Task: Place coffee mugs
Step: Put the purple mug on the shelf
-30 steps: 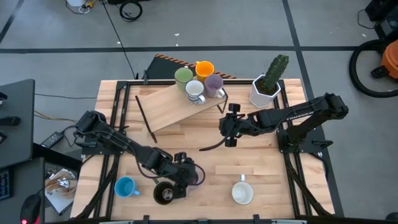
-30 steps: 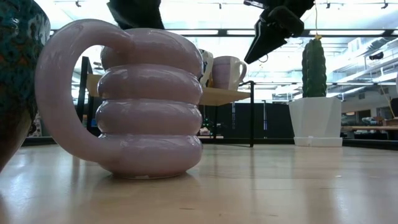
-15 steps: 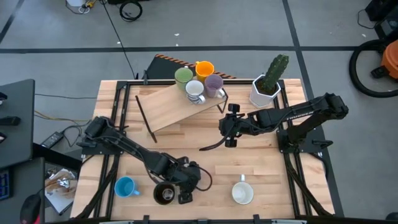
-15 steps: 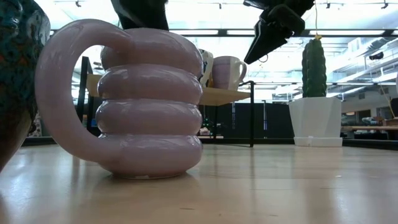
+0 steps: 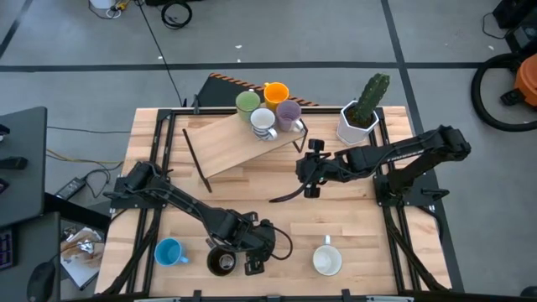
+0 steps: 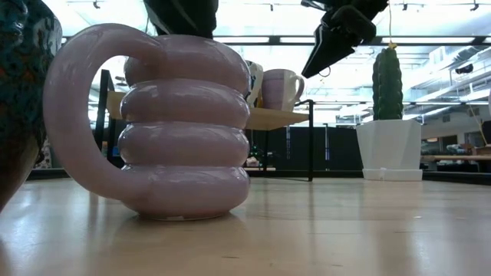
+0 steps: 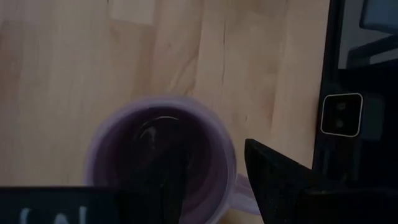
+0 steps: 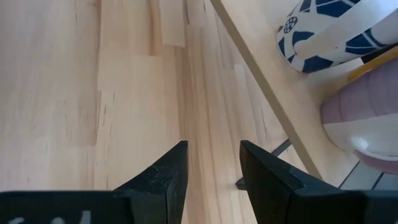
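Room: grey floor [image 5: 336,33] with dark seams all round the table; a black desk [image 5: 21,159] off the left edge; in the low view, bright ceiling lights and dark furniture behind.
Table: pale wood-plank top [image 5: 352,226] on a black frame.
Shelf: a raised wooden board [image 5: 226,143] on thin black legs, set at a slant at the far middle of the table.
Right arm: reaches in from the right edge; the right gripper [image 5: 310,168] hangs just beside the shelf's near right corner, fingers [image 8: 165,180] a little apart, nothing between them, bare planks below.
Left arm: stretches from the left edge to the near middle; the left gripper [image 5: 256,243] sits over the ribbed lilac mug [image 6: 184,126].
Left jaws: parted; one finger [image 7: 273,180] outside the rim, the other seeming to dip inside the cup; whether they pinch the wall I cannot tell.
Cactus pot: white faceted pot [image 5: 357,126] with a green cactus, far right, close behind the right arm.
Mugs on shelf: green mug [image 5: 247,103], orange mug [image 5: 276,92], patterned white mug [image 5: 263,122], smooth lilac mug [image 5: 288,112], packed together at its far right corner.
Mugs on table: blue mug [image 5: 169,252] near left; dark brown mug [image 5: 221,262] just beside the left gripper; plain white mug [image 5: 327,260] near right, well clear of both arms.
In the way: the dark brown mug crowds the left gripper's side.
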Tool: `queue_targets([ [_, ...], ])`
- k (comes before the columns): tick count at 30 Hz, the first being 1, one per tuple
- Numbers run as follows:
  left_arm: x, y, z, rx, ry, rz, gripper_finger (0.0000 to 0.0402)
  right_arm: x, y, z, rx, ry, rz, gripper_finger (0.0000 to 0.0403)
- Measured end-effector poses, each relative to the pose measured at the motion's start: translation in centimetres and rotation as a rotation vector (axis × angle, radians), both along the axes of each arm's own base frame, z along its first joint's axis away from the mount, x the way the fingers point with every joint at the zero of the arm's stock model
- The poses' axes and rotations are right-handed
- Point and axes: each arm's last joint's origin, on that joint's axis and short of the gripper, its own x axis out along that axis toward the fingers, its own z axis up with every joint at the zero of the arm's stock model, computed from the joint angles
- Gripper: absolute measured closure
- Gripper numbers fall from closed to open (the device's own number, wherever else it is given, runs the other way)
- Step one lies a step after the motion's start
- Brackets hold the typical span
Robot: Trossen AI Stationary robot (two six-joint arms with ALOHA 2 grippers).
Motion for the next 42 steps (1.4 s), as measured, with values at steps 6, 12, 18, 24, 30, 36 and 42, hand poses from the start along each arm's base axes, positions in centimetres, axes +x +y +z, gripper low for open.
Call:
queue_targets([
  [6, 0.3, -0.1, -1.5, 0.017, 0.055, -0.014, 0.0235, 0.0, 0.0, 0.0, 0.002, -0.003, -0.002, 0.0252],
  [12, 0.5, 0.6, -1.6, 0.028, 0.068, -0.007, 0.0243, 0.0, 0.0, 0.0, 0.003, -0.003, -0.003, 0.0252],
  [18, 0.5, 0.8, -1.6, 0.044, 0.064, -0.020, 0.0302, 0.0, 0.0, 0.0, 0.005, -0.001, -0.007, 0.0252],
  [24, 0.6, 1.3, -1.6, 0.090, 0.068, -0.082, 0.0372, -0.5, -0.1, -0.1, 0.016, 0.030, -0.030, 0.0252],
  [30, 0.4, 2.6, -1.4, 0.121, 0.117, -0.112, 0.0372, -1.4, -0.1, 0.6, 0.037, 0.019, -0.055, 0.0252],
  [36, -0.4, 4.4, 1.6, 0.092, 0.078, -0.128, 0.0372, -2.4, -0.3, 1.4, 0.060, -0.008, -0.076, 0.0252],
  [42, -2.2, 7.5, 5.9, 0.072, 0.026, -0.098, 0.0372, -2.7, -0.2, 1.7, 0.097, -0.029, -0.088, 0.0252],
])
